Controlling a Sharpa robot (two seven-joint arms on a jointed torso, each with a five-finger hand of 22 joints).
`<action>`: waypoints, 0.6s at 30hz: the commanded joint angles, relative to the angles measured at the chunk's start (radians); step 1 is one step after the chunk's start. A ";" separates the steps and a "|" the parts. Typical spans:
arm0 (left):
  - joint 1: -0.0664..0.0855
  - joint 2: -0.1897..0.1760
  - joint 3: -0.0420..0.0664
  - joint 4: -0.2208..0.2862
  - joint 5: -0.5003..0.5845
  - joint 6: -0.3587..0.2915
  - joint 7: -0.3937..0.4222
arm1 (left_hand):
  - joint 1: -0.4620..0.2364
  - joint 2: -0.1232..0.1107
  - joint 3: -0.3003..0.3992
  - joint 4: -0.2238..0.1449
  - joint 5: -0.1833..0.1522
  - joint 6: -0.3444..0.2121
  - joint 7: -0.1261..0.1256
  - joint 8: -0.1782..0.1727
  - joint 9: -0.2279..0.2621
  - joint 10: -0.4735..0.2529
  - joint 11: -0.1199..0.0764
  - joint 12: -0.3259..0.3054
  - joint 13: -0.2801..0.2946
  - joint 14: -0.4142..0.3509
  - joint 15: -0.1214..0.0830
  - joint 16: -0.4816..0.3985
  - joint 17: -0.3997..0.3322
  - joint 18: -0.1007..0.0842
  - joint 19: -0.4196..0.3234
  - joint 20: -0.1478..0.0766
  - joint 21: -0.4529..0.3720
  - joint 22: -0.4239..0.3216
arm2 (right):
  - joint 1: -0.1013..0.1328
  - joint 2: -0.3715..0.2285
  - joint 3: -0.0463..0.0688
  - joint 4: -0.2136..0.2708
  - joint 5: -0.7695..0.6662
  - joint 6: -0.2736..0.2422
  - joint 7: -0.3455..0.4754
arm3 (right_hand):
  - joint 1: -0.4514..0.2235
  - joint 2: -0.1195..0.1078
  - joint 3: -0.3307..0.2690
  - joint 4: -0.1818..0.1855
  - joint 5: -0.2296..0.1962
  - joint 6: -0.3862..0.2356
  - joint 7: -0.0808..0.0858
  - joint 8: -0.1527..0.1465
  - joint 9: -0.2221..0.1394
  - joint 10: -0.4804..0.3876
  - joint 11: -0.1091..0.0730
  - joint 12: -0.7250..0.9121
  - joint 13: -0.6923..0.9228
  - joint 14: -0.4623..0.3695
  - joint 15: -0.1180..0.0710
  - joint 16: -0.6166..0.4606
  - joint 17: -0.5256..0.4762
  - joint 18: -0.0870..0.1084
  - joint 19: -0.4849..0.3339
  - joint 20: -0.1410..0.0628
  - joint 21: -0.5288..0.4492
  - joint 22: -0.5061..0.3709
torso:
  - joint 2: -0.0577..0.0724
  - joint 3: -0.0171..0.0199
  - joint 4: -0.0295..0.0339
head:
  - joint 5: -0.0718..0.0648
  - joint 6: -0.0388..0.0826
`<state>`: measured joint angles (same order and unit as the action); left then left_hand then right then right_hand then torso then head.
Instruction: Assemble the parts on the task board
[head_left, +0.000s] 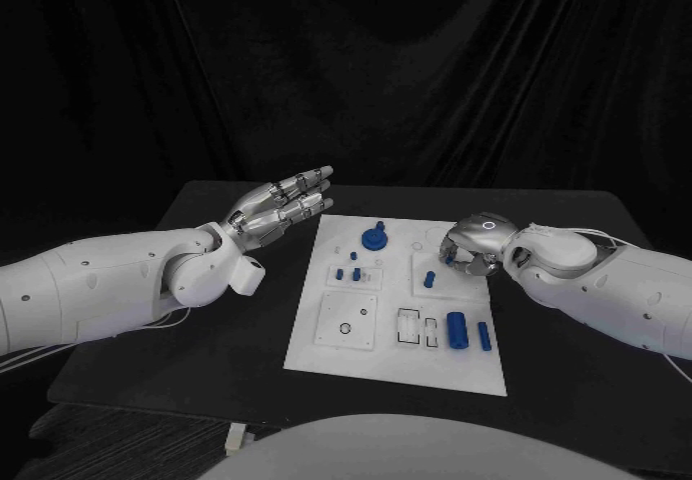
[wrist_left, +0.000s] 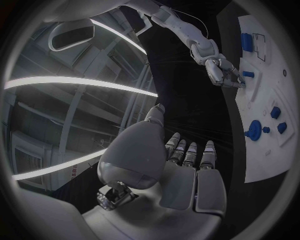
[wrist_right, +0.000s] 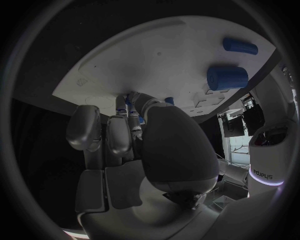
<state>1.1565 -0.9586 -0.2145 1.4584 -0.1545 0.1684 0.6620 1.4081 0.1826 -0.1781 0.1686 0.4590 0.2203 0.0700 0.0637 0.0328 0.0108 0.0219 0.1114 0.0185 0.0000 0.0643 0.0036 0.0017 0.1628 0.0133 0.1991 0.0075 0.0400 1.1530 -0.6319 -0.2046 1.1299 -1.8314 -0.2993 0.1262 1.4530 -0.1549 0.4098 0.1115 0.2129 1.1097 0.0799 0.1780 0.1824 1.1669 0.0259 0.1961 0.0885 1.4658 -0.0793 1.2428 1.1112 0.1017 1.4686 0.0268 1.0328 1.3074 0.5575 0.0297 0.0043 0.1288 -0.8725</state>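
Fingers of the right hand (head_left: 473, 245) curled down onto the board (head_left: 361, 350) near its right edge, and we saw them closed around a small blue part (wrist_left: 248, 74) there; in the right wrist view the fingertips (wrist_right: 132, 102) pressed at the white surface with blue showing between them. Just toward the near edge from that hand lay a thick blue cylinder (head_left: 456, 330) and a thinner one (head_left: 485, 336), side by side beside two rectangular slots. A blue disc with a peg (head_left: 375, 238) sat near the board's far edge, with smaller blue parts (head_left: 348, 272) close by. Off the board's far left corner, the left hand (head_left: 277, 212) hovered above the table (head_left: 216, 350), fingers straight and spread, holding nothing.
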 joint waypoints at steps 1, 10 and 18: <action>-0.002 0.002 0.001 0.004 0.008 0.010 0.007 | 0.002 0.010 0.003 -0.004 0.007 0.008 -0.001 0.005 0.001 0.000 0.010 0.006 0.002 0.000 0.009 -0.004 -0.002 0.018 -0.001 0.008 0.004 0.002 | -0.007 -0.002 -0.003 -0.009 -0.006 -0.045 0.001 | 0.005 0.020 0.002 -0.015 -0.015 0.016 0.001 0.011 0.014 0.019 0.000 0.006 0.004 0.024 0.001 -0.006 -0.001 -0.008 0.023 -0.001 -0.003 0.139 | 0.000 -0.0004 0.0005 | 0.001 0.000; -0.003 0.006 0.001 -0.003 0.008 0.015 -0.001 | 0.007 0.022 0.010 -0.006 0.019 0.020 0.006 0.011 0.003 0.002 0.018 0.016 0.003 0.001 0.015 -0.002 -0.001 0.018 0.003 0.017 0.007 0.008 | -0.009 -0.002 -0.003 -0.011 -0.006 -0.095 0.003 | 0.007 0.034 0.001 -0.026 -0.042 0.023 0.006 0.016 0.030 0.036 0.002 0.004 0.004 0.025 0.004 -0.008 -0.004 -0.009 0.023 0.001 -0.003 0.139 | 0.000 -0.0002 0.0012 | 0.000 0.000; -0.006 0.007 0.001 -0.005 0.008 0.026 -0.018 | 0.014 0.023 0.015 -0.014 0.030 0.023 0.011 0.014 0.003 0.004 0.024 0.024 0.004 0.004 0.024 0.003 0.002 0.018 0.007 0.026 0.009 0.014 | 0.002 -0.024 -0.003 0.015 -0.006 -0.136 -0.005 | 0.007 0.036 0.001 -0.028 -0.045 0.019 0.009 0.013 0.031 0.035 0.005 0.001 0.003 0.023 0.006 -0.013 -0.010 -0.008 0.022 0.002 -0.010 0.137 | 0.000 -0.0003 0.0001 | 0.005 0.000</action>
<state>1.1524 -0.9538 -0.2145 1.4525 -0.1543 0.1761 0.6471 1.4189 0.2014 -0.1664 0.1570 0.4852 0.2360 0.0786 0.0719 0.0346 0.0145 0.0398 0.1308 0.0215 0.0039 0.0825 0.0036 0.0016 0.1626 0.0215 0.2197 0.0111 0.0535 1.1477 -0.6506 -0.2092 1.1406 -1.8318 -0.3807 0.1371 1.4607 -0.1257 0.4123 0.0892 0.1722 1.1262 0.0822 0.1867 0.2124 1.1969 0.0278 0.1958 0.0921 1.4658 -0.0793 1.2335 1.1018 0.1017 1.4686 0.0268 1.0258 1.3073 0.5576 0.0293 0.0050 0.1321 -0.8725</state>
